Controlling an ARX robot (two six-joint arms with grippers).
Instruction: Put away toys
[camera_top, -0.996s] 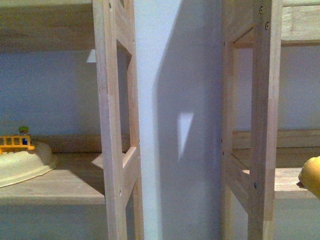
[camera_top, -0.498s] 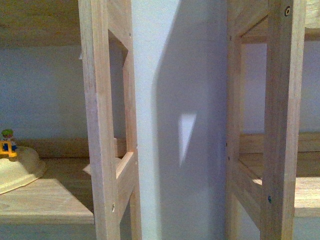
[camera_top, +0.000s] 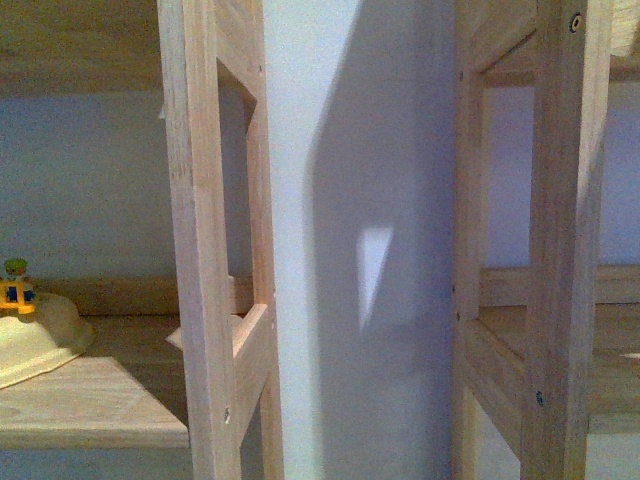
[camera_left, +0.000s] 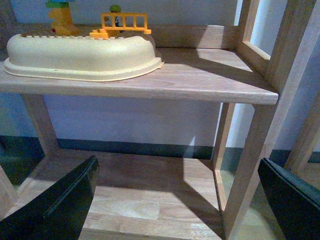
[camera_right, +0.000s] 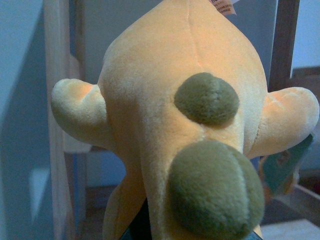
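Observation:
The orange-yellow plush animal (camera_right: 185, 120) fills the right wrist view, with two olive-green round patches and stubby limbs out to both sides. My right gripper is shut on it; its fingers are hidden under the plush. The plush and both arms are out of the front view. My left gripper (camera_left: 177, 200) is open and empty, its two black fingers (camera_left: 60, 205) wide apart over the lower wooden shelf (camera_left: 140, 190).
A cream oval tub (camera_left: 80, 55) with small yellow and orange block toys (camera_left: 122, 22) sits on the upper shelf board (camera_left: 200, 82); it also shows in the front view (camera_top: 30, 335). Two wooden shelf uprights (camera_top: 215, 250) (camera_top: 565, 250) flank a white wall strip (camera_top: 350, 200).
The front view has shifted closer and to the right, so the uprights look larger and the tub has slid left. The yellow plush at the right edge is gone from view.

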